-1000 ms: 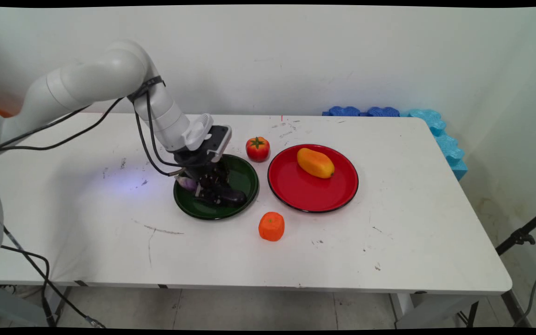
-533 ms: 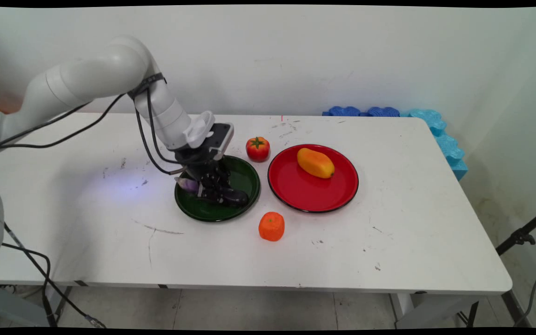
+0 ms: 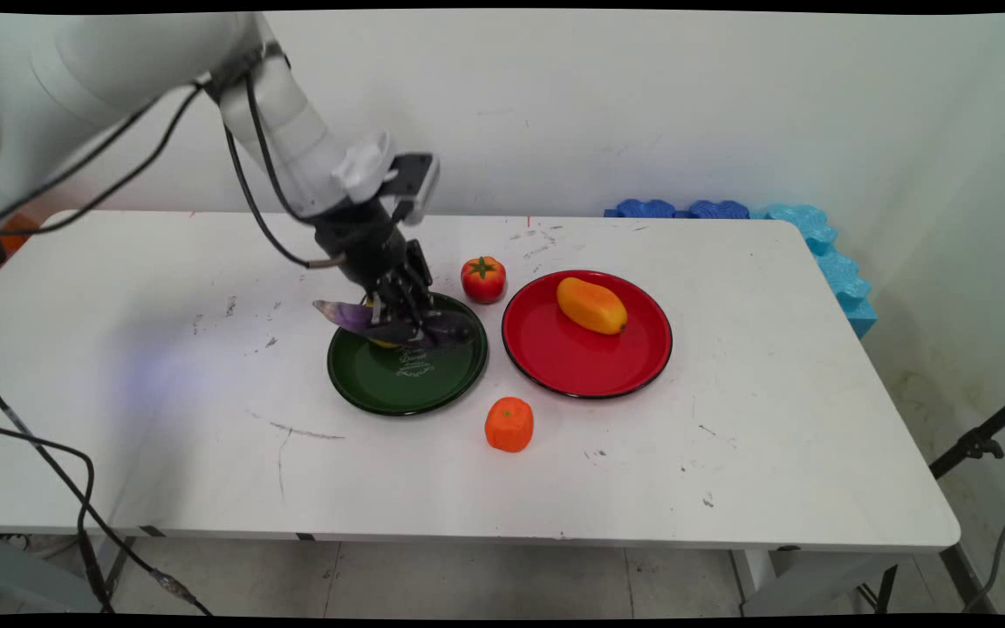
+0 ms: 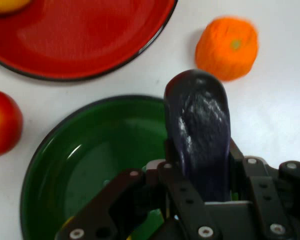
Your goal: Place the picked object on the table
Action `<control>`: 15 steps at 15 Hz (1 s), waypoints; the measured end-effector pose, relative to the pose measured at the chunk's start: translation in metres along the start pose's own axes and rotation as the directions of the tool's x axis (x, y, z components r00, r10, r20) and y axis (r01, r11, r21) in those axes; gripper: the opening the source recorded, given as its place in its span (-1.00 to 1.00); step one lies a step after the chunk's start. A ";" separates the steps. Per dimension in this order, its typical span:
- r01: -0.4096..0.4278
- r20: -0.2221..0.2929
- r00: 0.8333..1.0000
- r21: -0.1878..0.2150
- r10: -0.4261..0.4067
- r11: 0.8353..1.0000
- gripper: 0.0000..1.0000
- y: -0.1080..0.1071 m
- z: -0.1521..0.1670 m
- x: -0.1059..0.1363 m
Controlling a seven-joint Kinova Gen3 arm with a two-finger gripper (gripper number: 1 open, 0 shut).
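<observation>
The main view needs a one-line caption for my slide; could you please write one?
Gripper holds an eggplant above the green plate, beside a tomato, orange and mango.

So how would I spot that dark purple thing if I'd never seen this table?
Find the green plate left of the red plate on the white table. Just above it, the black pincer grips an eggplant lying crosswise. It is the only purple, long item; the neighbours are red or orange.

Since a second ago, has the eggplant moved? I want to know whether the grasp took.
Yes. The eggplant, clamped in the gripper, has risen off the green plate, which stays put, and now hangs above the plate's far half.
</observation>
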 end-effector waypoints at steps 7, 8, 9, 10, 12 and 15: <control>0.168 -0.046 0.984 -0.039 -0.170 0.985 -1.00 0.038 -0.026 0.056; 0.183 -0.050 0.981 -0.043 -0.185 0.982 -1.00 0.044 -0.023 0.062; 0.203 -0.056 0.977 -0.042 -0.205 0.978 -1.00 0.049 -0.018 0.067; 0.218 -0.059 0.974 -0.040 -0.221 0.975 -1.00 0.055 -0.012 0.072; 0.240 -0.061 0.968 -0.034 -0.242 0.970 -1.00 0.067 0.003 0.077; 0.255 -0.062 0.965 -0.025 -0.256 0.967 -1.00 0.081 0.030 0.082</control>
